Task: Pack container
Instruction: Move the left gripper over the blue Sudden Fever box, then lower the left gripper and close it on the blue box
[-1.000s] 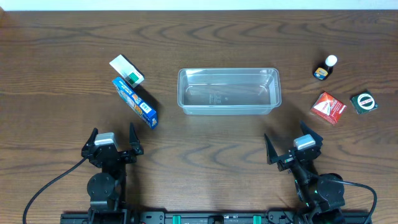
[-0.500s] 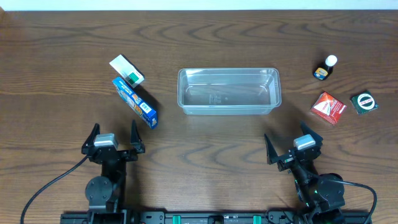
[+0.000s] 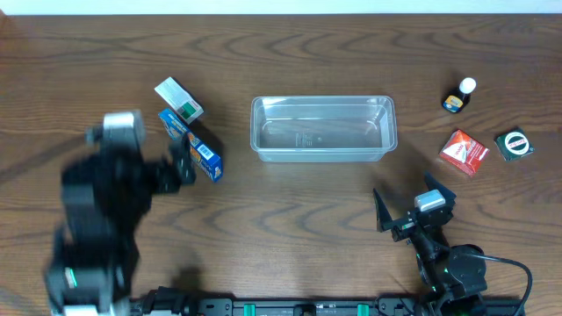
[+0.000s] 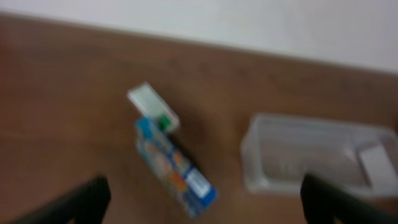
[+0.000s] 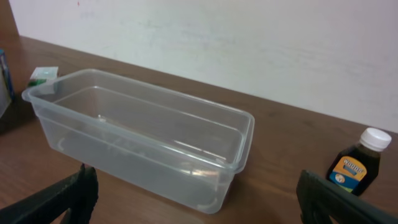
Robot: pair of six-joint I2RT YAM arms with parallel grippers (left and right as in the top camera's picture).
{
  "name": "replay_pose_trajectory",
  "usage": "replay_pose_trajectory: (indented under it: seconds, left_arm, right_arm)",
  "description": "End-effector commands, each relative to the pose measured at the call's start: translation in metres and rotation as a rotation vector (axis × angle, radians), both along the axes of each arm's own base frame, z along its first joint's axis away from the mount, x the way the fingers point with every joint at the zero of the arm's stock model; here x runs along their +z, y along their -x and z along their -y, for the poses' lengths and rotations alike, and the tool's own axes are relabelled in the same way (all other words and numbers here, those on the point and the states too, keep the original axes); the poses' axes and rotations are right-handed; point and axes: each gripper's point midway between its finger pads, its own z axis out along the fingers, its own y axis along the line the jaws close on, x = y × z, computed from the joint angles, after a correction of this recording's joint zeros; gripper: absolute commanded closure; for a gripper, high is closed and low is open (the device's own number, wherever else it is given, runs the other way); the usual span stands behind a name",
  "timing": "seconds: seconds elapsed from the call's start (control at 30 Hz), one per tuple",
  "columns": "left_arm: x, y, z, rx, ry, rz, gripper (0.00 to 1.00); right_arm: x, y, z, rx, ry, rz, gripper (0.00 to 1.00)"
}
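The clear plastic container stands empty at the table's middle; it also shows in the left wrist view and the right wrist view. A blue box lies left of it, with a white and green box at its far end; both show in the left wrist view, the blue box and the white box. My left gripper is raised, blurred and open, just short of the blue box. My right gripper is open and empty, near the container's front right.
At the right stand a small brown bottle with a white cap, also in the right wrist view, a red box and a dark green square item.
My left arm has risen from its rest spot and swung forward toward the blue box; it is motion-blurred. The right arm and the objects have not moved.
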Motion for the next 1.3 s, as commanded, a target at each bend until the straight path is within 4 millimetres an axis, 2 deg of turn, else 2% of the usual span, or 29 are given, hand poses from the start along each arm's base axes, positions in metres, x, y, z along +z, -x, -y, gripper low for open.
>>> replay_pose_trajectory:
  seconds: [0.0, 0.07, 0.1, 0.23, 0.33, 0.4, 0.47, 0.53, 0.6, 0.73, 0.83, 0.93, 1.0, 1.17, 1.27]
  left_arm:
    - [0.01, -0.027, 0.031, -0.143, 0.116, -0.137, 0.02]
    - [0.01, -0.04, 0.048, -0.223, 0.187, -0.203, 0.02]
    - [0.006, -0.048, 0.05, -0.232, 0.201, -0.233, 0.02]
    - [-0.028, -0.074, 0.05, -0.221, 0.21, -0.331, 0.02]
    - [-0.053, -0.082, 0.049, -0.204, 0.218, -0.413, 0.02]
    - [-0.071, -0.083, 0.043, -0.11, 0.257, -0.494, 0.02]
    - [-0.092, -0.08, 0.015, 0.148, 0.258, -0.586, 0.02]
    - [-0.101, -0.075, -0.009, 0.324, 0.194, -0.606, 0.02]
    - [-0.103, -0.074, -0.019, 0.411, 0.134, -0.592, 0.02]
    - [-0.109, -0.075, -0.008, 0.396, 0.083, -0.589, 0.02]
    - [-0.119, -0.077, -0.011, 0.444, 0.065, -0.586, 0.01]
    - [-0.138, -0.076, -0.016, 0.532, 0.097, -0.614, 0.07]
    - [-0.153, -0.077, -0.015, 0.568, 0.116, -0.643, 0.07]
    - [-0.181, -0.079, -0.01, 0.568, 0.119, -0.718, 0.08]
    - [-0.198, -0.079, -0.008, 0.569, 0.108, -0.766, 0.12]
  right_arm:
    - [-0.001, 0.0, 0.002, -0.004, 0.008, 0.002, 0.01]
    - [-0.001, 0.0, 0.001, -0.003, 0.008, 0.002, 0.01]
    - [-0.001, 0.0, 0.002, -0.004, 0.008, 0.002, 0.01]
    - [-0.001, 0.0, 0.001, -0.003, 0.008, 0.002, 0.01]
    - [-0.001, 0.0, 0.001, -0.003, 0.008, 0.002, 0.01]
    - [-0.001, 0.0, 0.002, -0.004, 0.008, 0.002, 0.01]
    - [-0.001, 0.0, 0.001, -0.003, 0.009, 0.002, 0.01]
    - [-0.001, 0.0, 0.001, -0.003, 0.008, 0.002, 0.01]
    - [-0.001, 0.0, 0.001, -0.003, 0.009, 0.002, 0.01]
    - [-0.001, 0.0, 0.001, -0.003, 0.008, 0.002, 0.01]
    - [-0.001, 0.0, 0.002, -0.004, 0.009, 0.002, 0.01]
    - [-0.001, 0.0, 0.001, -0.003, 0.008, 0.002, 0.01]
    - [-0.001, 0.0, 0.001, -0.003, 0.008, 0.002, 0.01]
    - [-0.001, 0.0, 0.002, -0.004, 0.008, 0.002, 0.01]
    - [-0.001, 0.0, 0.002, -0.004, 0.009, 0.002, 0.01]
